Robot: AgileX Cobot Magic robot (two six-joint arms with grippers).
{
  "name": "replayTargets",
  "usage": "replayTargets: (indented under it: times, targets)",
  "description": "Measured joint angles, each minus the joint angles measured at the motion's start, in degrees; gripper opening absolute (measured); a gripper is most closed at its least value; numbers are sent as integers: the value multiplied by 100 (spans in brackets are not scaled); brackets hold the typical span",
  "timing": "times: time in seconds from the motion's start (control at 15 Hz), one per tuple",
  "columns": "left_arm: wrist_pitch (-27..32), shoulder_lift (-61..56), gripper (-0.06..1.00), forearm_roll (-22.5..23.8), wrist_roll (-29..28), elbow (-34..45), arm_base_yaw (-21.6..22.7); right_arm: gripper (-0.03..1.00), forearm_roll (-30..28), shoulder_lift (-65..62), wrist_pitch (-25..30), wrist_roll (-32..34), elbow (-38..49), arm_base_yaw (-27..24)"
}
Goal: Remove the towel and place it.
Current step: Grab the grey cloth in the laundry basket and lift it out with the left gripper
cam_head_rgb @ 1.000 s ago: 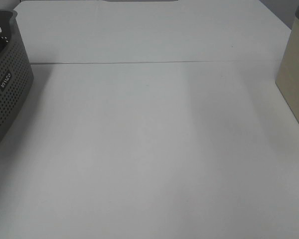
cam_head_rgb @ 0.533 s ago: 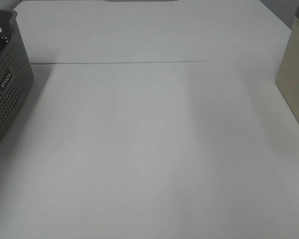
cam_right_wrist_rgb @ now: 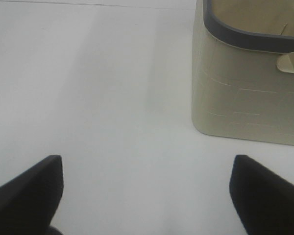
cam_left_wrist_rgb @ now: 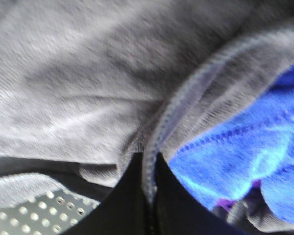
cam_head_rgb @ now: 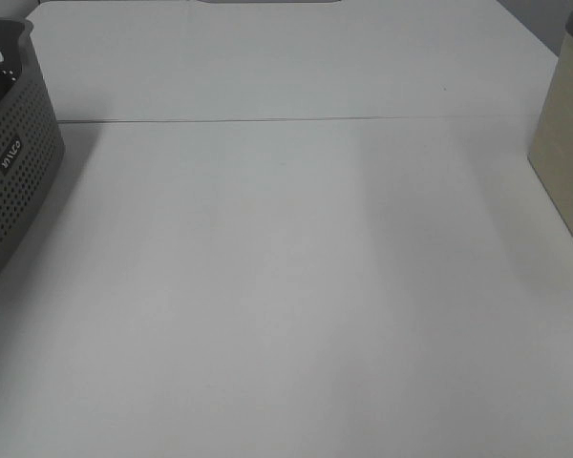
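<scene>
White table (cam_head_rgb: 286, 286) with a grey basket (cam_head_rgb: 10, 172) at its left edge. Inside it, the left gripper (cam_left_wrist_rgb: 148, 196) pinches the hem of the dark towel (cam_left_wrist_rgb: 88, 73), beside a blue cloth (cam_left_wrist_rgb: 235, 147). The right gripper (cam_right_wrist_rgb: 147, 196) hangs spread wide, holding nothing.

White matte surface (cam_head_rgb: 286, 286), thin seam (cam_head_rgb: 267, 120) running side to side across its far part, grey perforated basket (cam_head_rgb: 14, 172) standing at left edge, beige bin (cam_head_rgb: 565, 162) at right edge, well apart.
</scene>
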Motion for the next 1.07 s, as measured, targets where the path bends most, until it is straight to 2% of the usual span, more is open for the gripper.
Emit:
replayTargets:
  times: [0.2,0.27,0.33,0.53,0.6,0.67,0.87,1.07]
  targets:
    - [57,-29,0,160,-521,0,0,88,0,0,0,0,0,0]
    - [57,-29,0,160,-521,0,0,88,0,0,0,0,0,0]
    - [80,-258,0,166,-882,0,0,88,0,0,0,0,0,0]
    - [183,-848,0,138,-1238,-11,0,88,0,0,0,0,0,0]
    - [304,-1106,0,69,-1346,-11,-6,88,0,0,0,0,0,0]
    - [447,-1553,0,-218,-1513,-23,-52,88,0,0,0,0,0,0]
    - [516,-2246,0,-670,-1627,-23,-235,88,0,0,0,0,0,0]
    - [441,-3065,0,-762,-2108,-23,-647,88,0,0,0,0,0,0]
